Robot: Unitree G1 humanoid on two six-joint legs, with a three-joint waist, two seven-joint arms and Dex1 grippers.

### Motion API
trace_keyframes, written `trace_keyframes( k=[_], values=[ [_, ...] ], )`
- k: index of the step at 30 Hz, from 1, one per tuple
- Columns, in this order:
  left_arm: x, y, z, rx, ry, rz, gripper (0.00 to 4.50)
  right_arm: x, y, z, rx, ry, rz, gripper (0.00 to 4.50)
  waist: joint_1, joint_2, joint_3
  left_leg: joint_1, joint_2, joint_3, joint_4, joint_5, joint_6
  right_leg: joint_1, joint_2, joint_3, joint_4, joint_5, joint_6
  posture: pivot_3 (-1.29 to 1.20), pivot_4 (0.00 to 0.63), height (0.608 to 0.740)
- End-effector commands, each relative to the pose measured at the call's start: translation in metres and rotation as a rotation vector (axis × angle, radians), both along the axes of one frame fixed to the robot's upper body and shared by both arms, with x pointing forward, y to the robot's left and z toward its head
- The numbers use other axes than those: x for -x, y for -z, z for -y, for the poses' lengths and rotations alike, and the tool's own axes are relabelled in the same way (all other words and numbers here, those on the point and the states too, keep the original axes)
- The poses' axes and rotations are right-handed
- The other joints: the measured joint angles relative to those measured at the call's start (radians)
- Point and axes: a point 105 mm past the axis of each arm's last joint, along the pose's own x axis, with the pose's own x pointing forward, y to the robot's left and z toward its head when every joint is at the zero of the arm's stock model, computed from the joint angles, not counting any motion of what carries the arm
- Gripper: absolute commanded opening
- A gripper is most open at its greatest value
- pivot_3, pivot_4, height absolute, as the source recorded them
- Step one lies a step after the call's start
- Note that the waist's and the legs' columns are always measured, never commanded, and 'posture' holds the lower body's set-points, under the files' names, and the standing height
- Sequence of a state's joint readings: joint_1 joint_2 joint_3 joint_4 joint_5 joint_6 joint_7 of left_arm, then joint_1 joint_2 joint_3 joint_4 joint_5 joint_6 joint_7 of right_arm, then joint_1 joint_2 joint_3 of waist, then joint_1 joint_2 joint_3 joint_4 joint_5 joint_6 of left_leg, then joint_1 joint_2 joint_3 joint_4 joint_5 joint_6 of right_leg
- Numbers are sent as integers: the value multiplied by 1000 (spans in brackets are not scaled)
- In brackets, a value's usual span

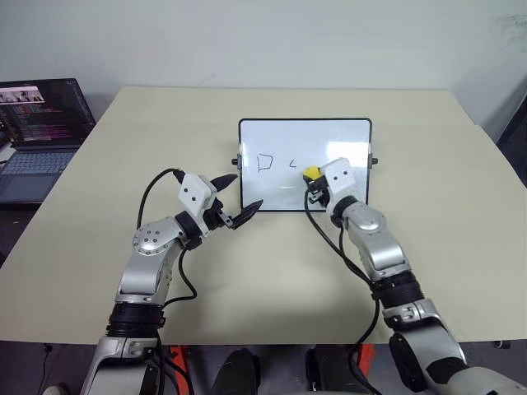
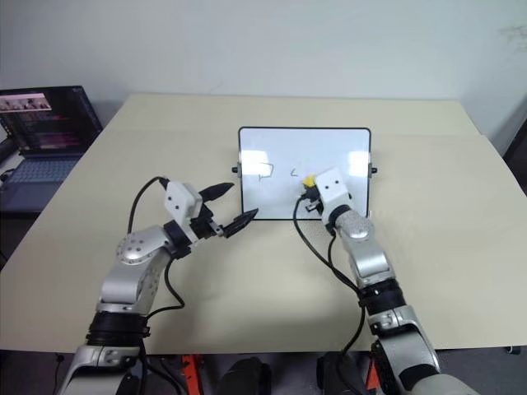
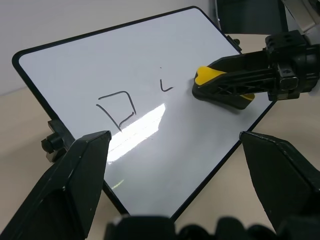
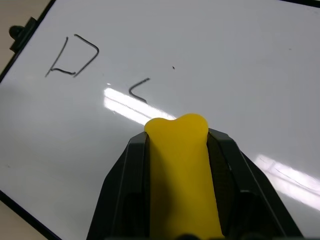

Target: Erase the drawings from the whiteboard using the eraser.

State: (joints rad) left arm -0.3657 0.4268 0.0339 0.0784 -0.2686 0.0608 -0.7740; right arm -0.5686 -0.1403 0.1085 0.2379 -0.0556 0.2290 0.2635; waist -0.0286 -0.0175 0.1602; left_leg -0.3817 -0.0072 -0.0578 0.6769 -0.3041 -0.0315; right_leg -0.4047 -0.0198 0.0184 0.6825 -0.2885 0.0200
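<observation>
The whiteboard (image 1: 284, 136) stands tilted at the table's middle. On it I see a rough square outline (image 1: 264, 162) and, to its right, a short leftover stroke (image 1: 292, 164). My right gripper (image 1: 312, 180) is shut on the yellow eraser (image 1: 311, 174), which rests against the board just right of that stroke. In the right wrist view the eraser (image 4: 181, 165) is squeezed between the two black fingers, its tip near the stroke (image 4: 137, 91). My left gripper (image 1: 240, 197) is open beside the board's lower left corner, empty.
An open laptop (image 1: 39, 136) sits on a lower surface off the table's far left corner. The beige table (image 1: 272, 271) stretches wide on all sides of the board. Black cables hang off both forearms.
</observation>
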Motion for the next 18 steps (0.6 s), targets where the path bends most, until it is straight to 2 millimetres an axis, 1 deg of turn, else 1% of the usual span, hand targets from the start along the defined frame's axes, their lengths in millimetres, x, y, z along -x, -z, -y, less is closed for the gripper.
trace_keyframes(
  k=[1,3,5,7,10,13,15,18],
  values=[
    [-1,-17,4,18,12,59,4500,0,0,20,4,53,-15,1268,0,0,0,0,0,0,0,0,0,0,0,0,0,0,0,0,150,740],
    [-2,-17,6,20,16,59,4500,0,-4,21,3,56,-7,1268,0,0,0,0,0,0,0,0,0,0,0,0,0,0,0,0,150,740],
    [-2,-17,8,23,22,60,4500,-2,-14,16,-11,53,17,1268,0,0,0,0,0,0,0,0,0,0,0,0,0,0,0,0,150,740],
    [-3,-18,9,24,26,60,4500,-3,-26,9,-25,39,44,1268,-1,0,0,0,0,0,0,0,0,0,0,0,0,0,0,0,150,740],
    [-4,-18,10,25,29,61,4500,-5,-46,-7,-49,6,94,1268,-5,0,0,0,0,0,0,0,0,0,0,0,0,0,0,0,150,740],
    [-4,-18,11,26,30,60,4500,-8,-62,-22,-74,-20,125,1268,-8,0,0,0,0,1,0,0,0,-1,1,1,0,0,0,0,150,740],
    [-3,-18,11,27,31,61,4500,-9,-69,-30,-85,-35,139,1268,-6,0,0,0,1,1,-1,0,0,-1,1,0,-1,0,0,0,150,740],
    [-2,-18,11,27,30,60,4500,-11,-73,-38,-92,-50,147,1268,-4,0,0,0,0,1,-1,0,0,-1,0,0,-1,0,0,0,150,740]
  ],
)
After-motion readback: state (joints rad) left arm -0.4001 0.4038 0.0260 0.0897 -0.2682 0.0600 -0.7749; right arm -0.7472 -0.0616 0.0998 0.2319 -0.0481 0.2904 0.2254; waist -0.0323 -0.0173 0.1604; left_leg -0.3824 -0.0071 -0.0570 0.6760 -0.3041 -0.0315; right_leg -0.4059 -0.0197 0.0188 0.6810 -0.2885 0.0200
